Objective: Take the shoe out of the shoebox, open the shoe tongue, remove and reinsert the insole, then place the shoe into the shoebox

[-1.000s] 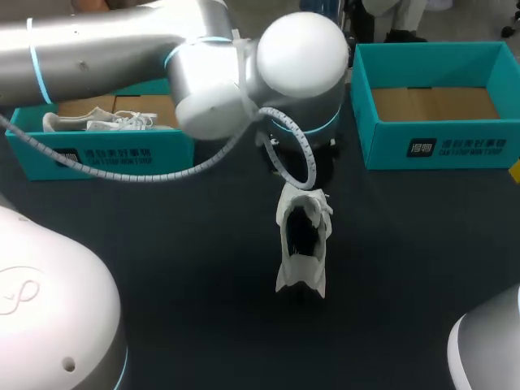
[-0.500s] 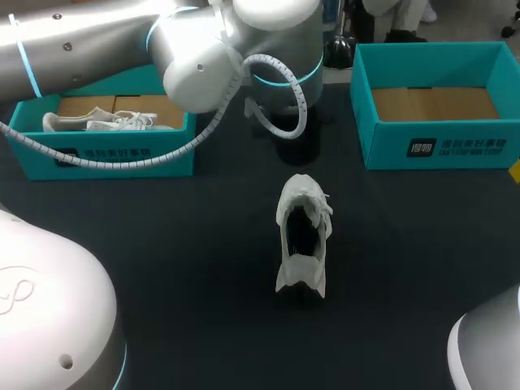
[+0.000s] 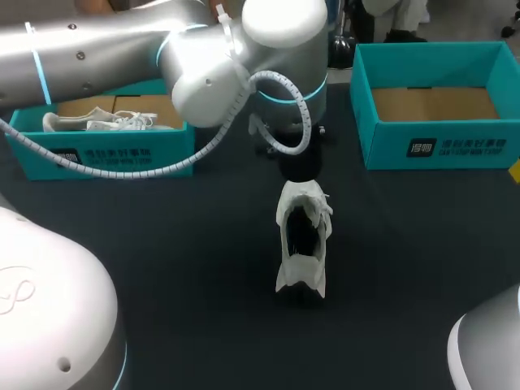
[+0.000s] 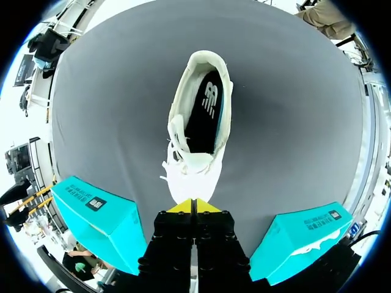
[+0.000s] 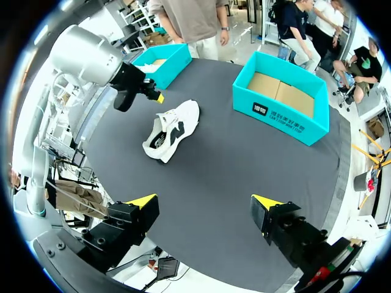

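Note:
A white shoe [image 3: 303, 236] stands upright mid-table, toe toward the far side, its dark insole [image 4: 206, 110] showing inside. My left gripper [image 4: 193, 206] hangs just above and beyond the toe, its yellow tips pressed together with nothing between them. In the right wrist view the left gripper [image 5: 151, 93] is clear of the shoe [image 5: 168, 131]. My right gripper [image 5: 204, 202] stands open high above the table's near side, far from the shoe. A teal shoebox [image 3: 435, 101] at the far right shows only its cardboard floor.
A second teal shoebox [image 3: 106, 150] at the far left holds another white shoe [image 3: 97, 122]. My left arm [image 3: 203, 65] spans the far middle of the table, between the two boxes. Dark bare tabletop [image 3: 187, 268] surrounds the shoe.
My left gripper went from wide open to shut. The left wrist drew back from over the shoe's toe toward the far side, then settled slightly nearer. The shoe stayed put.

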`<state>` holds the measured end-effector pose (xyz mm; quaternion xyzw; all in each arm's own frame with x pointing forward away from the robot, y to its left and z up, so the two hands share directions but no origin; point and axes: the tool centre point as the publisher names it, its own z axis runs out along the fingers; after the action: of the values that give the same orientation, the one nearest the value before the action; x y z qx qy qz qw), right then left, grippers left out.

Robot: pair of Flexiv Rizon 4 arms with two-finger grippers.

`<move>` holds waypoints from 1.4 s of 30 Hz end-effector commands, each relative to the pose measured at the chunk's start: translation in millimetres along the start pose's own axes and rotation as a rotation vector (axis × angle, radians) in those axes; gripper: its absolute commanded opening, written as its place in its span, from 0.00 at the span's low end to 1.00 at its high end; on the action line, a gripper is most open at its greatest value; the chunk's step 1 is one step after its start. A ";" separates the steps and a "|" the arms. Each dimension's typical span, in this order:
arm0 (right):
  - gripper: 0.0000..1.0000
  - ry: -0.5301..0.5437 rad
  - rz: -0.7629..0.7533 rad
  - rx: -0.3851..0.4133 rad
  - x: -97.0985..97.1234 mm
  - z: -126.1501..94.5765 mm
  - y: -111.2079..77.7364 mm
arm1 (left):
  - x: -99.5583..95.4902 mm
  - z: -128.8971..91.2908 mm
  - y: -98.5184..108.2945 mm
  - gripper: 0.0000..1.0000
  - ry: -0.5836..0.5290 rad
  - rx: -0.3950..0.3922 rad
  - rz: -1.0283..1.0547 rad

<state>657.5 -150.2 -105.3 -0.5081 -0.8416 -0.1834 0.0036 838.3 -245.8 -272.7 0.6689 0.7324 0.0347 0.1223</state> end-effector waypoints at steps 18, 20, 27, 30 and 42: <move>1.00 0.002 0.001 0.006 -1.3 0.2 2.7 | 12.1 47.1 -46.6 0.00 0.040 0.074 0.041; 1.00 0.002 0.001 0.006 -1.3 0.2 2.7 | 11.8 40.9 -39.4 0.00 0.029 0.061 0.030; 1.00 0.002 0.001 0.006 -1.3 0.2 2.7 | 3.4 18.5 -13.4 0.00 0.002 -0.004 0.008; 1.00 0.002 0.001 0.006 -1.3 0.2 2.7 | -2.6 15.8 -6.5 0.00 -0.004 -0.018 -0.002; 1.00 0.002 0.001 0.006 -1.3 0.2 2.7 | -4.3 42.2 -37.4 0.00 0.004 0.019 0.005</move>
<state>657.5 -150.2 -105.3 -0.5081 -0.8415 -0.1834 0.0036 816.5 -256.7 -308.6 0.6713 0.7322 0.0269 0.1118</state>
